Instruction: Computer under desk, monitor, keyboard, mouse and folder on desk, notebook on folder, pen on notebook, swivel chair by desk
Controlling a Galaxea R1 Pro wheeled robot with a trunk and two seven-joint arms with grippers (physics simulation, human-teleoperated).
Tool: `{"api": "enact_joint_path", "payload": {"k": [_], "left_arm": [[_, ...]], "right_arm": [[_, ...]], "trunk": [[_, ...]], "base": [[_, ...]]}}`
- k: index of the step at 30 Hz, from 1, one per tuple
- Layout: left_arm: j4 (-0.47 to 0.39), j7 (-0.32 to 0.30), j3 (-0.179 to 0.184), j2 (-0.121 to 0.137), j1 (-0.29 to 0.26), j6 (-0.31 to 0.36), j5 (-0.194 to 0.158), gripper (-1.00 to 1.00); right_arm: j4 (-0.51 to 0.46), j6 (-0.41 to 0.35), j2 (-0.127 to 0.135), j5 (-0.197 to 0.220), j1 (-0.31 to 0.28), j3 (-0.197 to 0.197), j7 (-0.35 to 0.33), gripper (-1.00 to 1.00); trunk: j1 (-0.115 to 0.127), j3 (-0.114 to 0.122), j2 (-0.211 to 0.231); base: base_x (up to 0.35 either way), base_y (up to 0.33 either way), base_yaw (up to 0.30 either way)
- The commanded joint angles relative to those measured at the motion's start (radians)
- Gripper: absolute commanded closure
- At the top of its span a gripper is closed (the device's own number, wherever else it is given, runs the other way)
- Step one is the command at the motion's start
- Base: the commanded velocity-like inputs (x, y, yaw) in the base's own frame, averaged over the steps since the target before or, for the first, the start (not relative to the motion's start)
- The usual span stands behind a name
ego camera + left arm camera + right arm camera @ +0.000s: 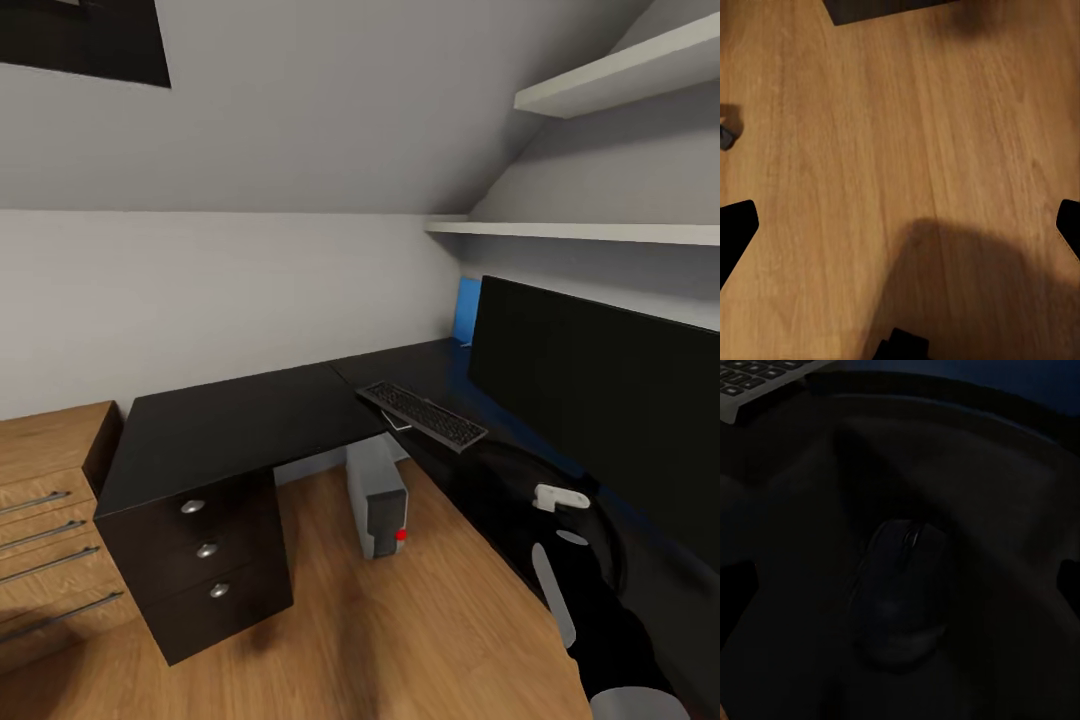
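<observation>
The glossy black desk runs in an L from the drawers with silver knobs to the right wall. The black monitor stands on its right wing. In front of it lies the slim keyboard, all of it within the desk edge. The grey computer, with its red light, stands on the floor under the desk. In the right wrist view the black mouse rests on the dark desk top between the spread fingers of my open right gripper, near the keyboard's corner. My left gripper hangs open over bare wooden floor.
A light-wood drawer unit stands left of the desk. White shelves hang on the sloped wall above the monitor. A blue panel sits behind the monitor. My right arm reaches over the desk's near right part. Wooden floor lies open in front.
</observation>
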State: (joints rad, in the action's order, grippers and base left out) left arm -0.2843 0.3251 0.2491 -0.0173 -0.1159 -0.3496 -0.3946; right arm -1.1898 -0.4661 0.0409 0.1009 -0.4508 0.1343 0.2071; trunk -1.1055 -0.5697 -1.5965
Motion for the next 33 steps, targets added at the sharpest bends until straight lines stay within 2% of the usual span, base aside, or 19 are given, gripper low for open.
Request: {"api": "enact_joint_path", "payload": {"k": [1, 24, 33], "left_arm": [[0.0, 0.007, 0.009, 0.0, -0.001, -0.003, -0.006, -1.0], [0.0, 0.008, 0.009, 0.0, -0.001, -0.003, -0.007, -1.0], [0.0, 0.008, 0.009, 0.0, -0.001, -0.003, -0.007, -1.0]], "right_arm": [[0.004, -0.003, 0.0, 0.011, -0.001, -0.001, 0.008, -1.0], [0.083, -0.003, 0.001, 0.013, -0.008, 0.006, 0.006, -1.0], [0.103, -0.003, 0.009, 0.014, -0.01, 0.014, 0.008, -1.0]], "trunk": [[0.0, -0.001, -0.001], [0.0, -0.001, -0.001], [0.0, -0.001, -0.001]], "base": [[0.054, 0.0, 0.0], [0.101, 0.0, 0.0], [0.121, 0.0, 0.0]]}}
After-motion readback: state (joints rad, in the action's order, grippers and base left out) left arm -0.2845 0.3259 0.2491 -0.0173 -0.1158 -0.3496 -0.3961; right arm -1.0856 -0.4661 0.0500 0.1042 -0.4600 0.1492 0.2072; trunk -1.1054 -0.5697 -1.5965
